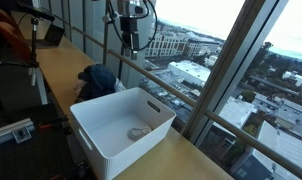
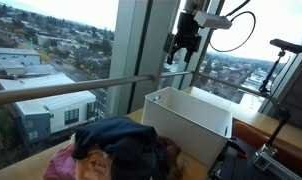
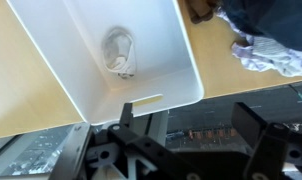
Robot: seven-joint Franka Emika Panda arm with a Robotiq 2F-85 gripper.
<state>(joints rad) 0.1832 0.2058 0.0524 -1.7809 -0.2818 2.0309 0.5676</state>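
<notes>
Gripper (image 1: 131, 40): wide open, empty, high over white bin (image 1: 99, 140) on wooden counter (image 1: 59, 62); small pale crumpled cloth (image 3: 119, 50) on bin floor; dark clothes pile (image 1: 98, 80) just beyond bin; window glass (image 1: 181, 25) behind.

Gripper (image 1: 129, 42) up high, prob. open.

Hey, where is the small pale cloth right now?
The small pale cloth lies on the bottom of the white bin, upper middle in the wrist view, with the pile of clothes outside the bin at that view's right.
</notes>
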